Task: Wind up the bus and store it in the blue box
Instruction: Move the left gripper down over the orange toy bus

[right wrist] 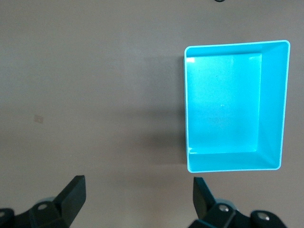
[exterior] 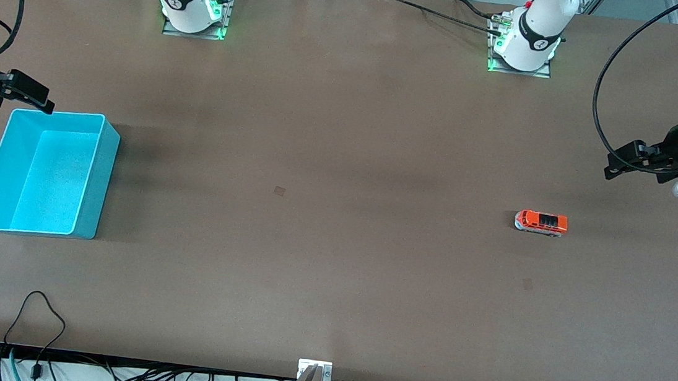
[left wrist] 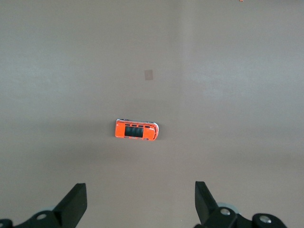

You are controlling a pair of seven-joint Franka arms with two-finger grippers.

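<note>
The bus point(exterior: 541, 222), a small orange-red toy with dark roof windows, stands on the brown table toward the left arm's end. It also shows in the left wrist view point(left wrist: 136, 129). My left gripper point(exterior: 618, 162) hangs open and empty in the air beside the bus, toward the table's end; its jaws point(left wrist: 140, 186) stand wide apart. The blue box point(exterior: 53, 182) stands open-topped and empty at the right arm's end. It also shows in the right wrist view point(right wrist: 223, 114). My right gripper point(exterior: 43, 101) hovers open and empty by the box's rim point(right wrist: 138, 180).
The two arm bases point(exterior: 192, 5) point(exterior: 524, 43) stand along the edge farthest from the front camera. Cables and a small electronic unit point(exterior: 313, 378) lie along the nearest edge. Two small dark marks point(exterior: 279, 191) point(exterior: 527, 284) are on the tabletop.
</note>
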